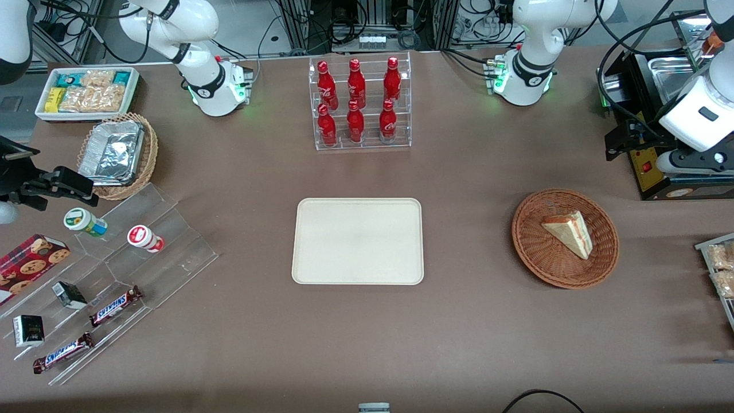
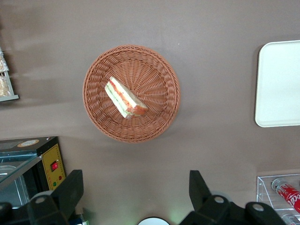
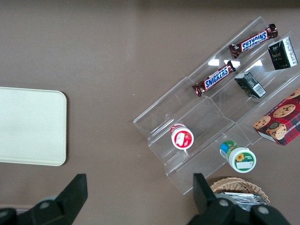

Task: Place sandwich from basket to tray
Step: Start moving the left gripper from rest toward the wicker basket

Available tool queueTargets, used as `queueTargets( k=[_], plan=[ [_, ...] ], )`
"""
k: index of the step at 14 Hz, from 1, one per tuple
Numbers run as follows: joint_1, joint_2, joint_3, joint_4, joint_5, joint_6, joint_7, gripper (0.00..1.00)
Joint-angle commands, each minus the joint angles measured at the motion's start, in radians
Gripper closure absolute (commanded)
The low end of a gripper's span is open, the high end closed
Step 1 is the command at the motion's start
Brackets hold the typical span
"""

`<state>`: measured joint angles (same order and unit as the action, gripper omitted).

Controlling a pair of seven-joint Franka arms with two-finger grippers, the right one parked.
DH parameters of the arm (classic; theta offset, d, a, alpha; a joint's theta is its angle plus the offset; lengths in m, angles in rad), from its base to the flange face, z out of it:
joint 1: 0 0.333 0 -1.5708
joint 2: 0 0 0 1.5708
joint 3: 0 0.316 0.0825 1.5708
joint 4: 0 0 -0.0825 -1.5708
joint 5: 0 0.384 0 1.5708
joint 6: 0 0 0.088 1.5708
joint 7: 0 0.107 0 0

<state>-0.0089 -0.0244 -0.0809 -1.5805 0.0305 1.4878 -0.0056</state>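
The sandwich [image 1: 567, 232] [image 2: 125, 98], a pale wedge with red and green filling, lies in the round reddish-brown basket [image 1: 524, 241] [image 2: 159, 70]. The cream tray [image 1: 358, 241] [image 2: 279, 84] [image 3: 30, 126] sits flat at the table's middle with nothing on it, beside the basket toward the parked arm's end. My gripper [image 1: 622, 143] [image 2: 136, 187] hangs well above the table, farther from the front camera than the basket. It is open, its two black fingers [image 2: 75, 187] are spread wide, and only bare tabletop shows between them.
A black appliance with a red switch [image 1: 648, 172] [image 2: 47, 159] stands close by my gripper. A clear rack of red bottles [image 1: 362, 103] is farther from the front camera than the tray. Packets on a tray [image 1: 719, 269] lie at the working arm's table edge.
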Motion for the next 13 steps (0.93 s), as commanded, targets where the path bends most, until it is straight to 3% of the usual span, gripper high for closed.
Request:
queueTargets(
  k=[1, 7, 10, 13],
  plan=[
    [-0.003, 0.003, -0.005, 0.027, 0.016, -0.031, -0.016, 0.00],
    [0.006, 0.017, -0.002, 0.033, 0.008, -0.005, -0.022, 0.00],
    [0.023, 0.035, 0.007, 0.031, 0.019, 0.015, -0.219, 0.00],
    [0.070, 0.055, 0.018, 0.020, 0.014, 0.005, -0.252, 0.00]
  ],
)
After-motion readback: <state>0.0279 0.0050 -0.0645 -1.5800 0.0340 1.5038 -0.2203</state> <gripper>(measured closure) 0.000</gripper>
